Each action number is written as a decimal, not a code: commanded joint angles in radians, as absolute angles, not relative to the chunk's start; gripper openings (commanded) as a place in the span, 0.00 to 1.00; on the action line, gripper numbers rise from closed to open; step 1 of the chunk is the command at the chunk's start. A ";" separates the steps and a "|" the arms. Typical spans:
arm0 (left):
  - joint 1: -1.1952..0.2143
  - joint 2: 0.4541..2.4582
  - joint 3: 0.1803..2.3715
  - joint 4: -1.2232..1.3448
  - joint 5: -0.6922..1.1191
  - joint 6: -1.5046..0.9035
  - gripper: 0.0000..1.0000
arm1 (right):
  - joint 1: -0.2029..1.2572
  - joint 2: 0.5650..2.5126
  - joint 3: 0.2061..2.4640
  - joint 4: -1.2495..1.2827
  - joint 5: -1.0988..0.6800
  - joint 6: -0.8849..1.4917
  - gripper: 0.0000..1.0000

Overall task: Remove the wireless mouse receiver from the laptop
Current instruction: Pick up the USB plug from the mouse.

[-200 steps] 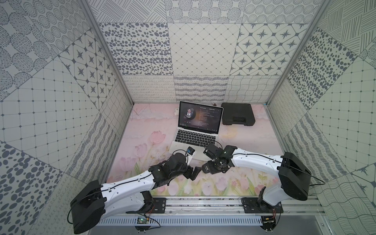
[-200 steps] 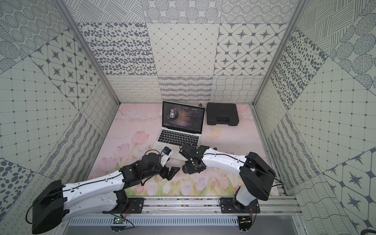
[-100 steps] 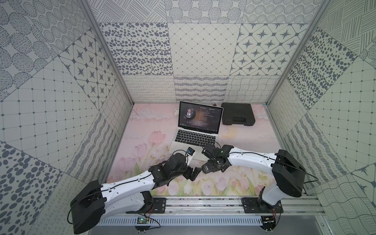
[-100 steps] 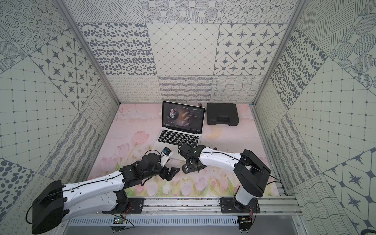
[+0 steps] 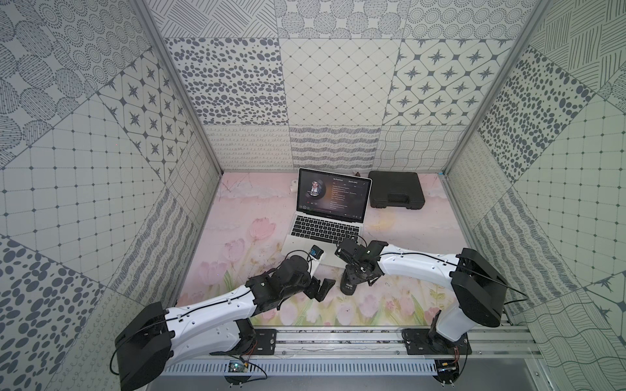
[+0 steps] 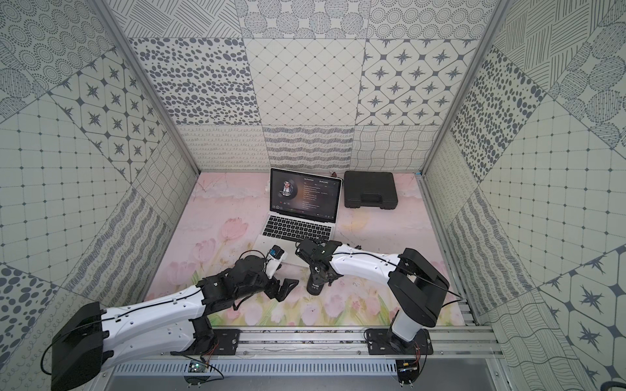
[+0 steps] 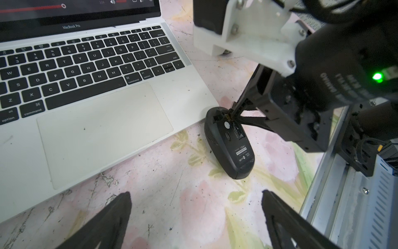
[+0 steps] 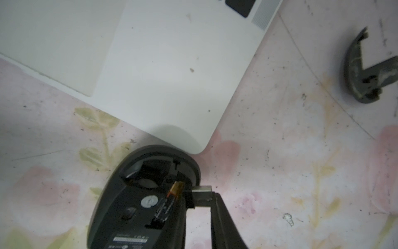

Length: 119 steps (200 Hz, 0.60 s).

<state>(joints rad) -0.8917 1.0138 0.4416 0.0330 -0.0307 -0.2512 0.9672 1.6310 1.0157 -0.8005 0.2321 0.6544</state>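
From my end, the slim silver laptop (image 5: 325, 230) with black keys sits open towards the back of the pink floral counter (image 5: 237, 220), its dark screen lit, and a black rectangular plastic case (image 5: 396, 193) lies just beside it on the right. The tiny wireless mouse receiver (image 8: 201, 195), a black stub with a silver USB plug, is out of the laptop. I see it at the open battery bay of the black oval mouse (image 7: 231, 146), which lies belly-up on the counter, touching or nearly touching the laptop's front right corner. My right gripper (image 7: 233, 110) is closed to a narrow gap with the receiver pinched between its fingertips, the black end of the receiver against the rim of the bay beside a black-and-gold battery cell (image 8: 170, 202). A curved dark plastic cover (image 8: 364, 71) lies by itself on the counter, well apart from the mouse. My left gripper (image 7: 193, 215) hangs low over the counter near the mouse's other end, its jaws spread wide with nothing between them.
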 commanded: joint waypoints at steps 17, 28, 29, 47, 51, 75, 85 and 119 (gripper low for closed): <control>-0.886 1.009 0.436 0.043 -0.036 -0.257 0.99 | 0.946 1.577 1.024 -0.808 0.246 0.660 0.13; -0.885 1.006 0.435 0.049 -0.039 -0.257 1.00 | 0.912 1.545 1.013 -0.807 0.191 0.666 0.13; -0.885 1.006 0.435 0.050 -0.040 -0.258 1.00 | 0.907 1.543 1.012 -0.806 0.186 0.668 0.13; -0.885 1.001 0.431 0.080 -0.032 -0.248 1.00 | 0.821 1.462 0.982 -0.772 0.046 0.672 0.13; -0.885 1.000 0.430 0.091 -0.027 -0.242 1.00 | 0.798 1.443 0.976 -0.763 0.004 0.675 0.13; -0.885 1.011 0.421 0.186 -0.001 -0.191 1.00 | 0.664 1.347 0.940 -0.686 -0.282 0.723 0.14; -0.885 1.022 0.413 0.241 0.011 -0.167 0.99 | 0.620 1.323 0.925 -0.646 -0.401 0.758 0.14; -0.886 1.112 0.415 0.452 0.068 -0.077 1.00 | 0.542 1.283 0.820 -0.370 -0.744 0.999 0.15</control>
<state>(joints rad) -0.8879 1.0428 0.4168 0.1570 -0.0051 -0.2005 0.5674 1.2984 0.8940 -0.6083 -0.4061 0.7990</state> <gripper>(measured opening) 0.995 0.210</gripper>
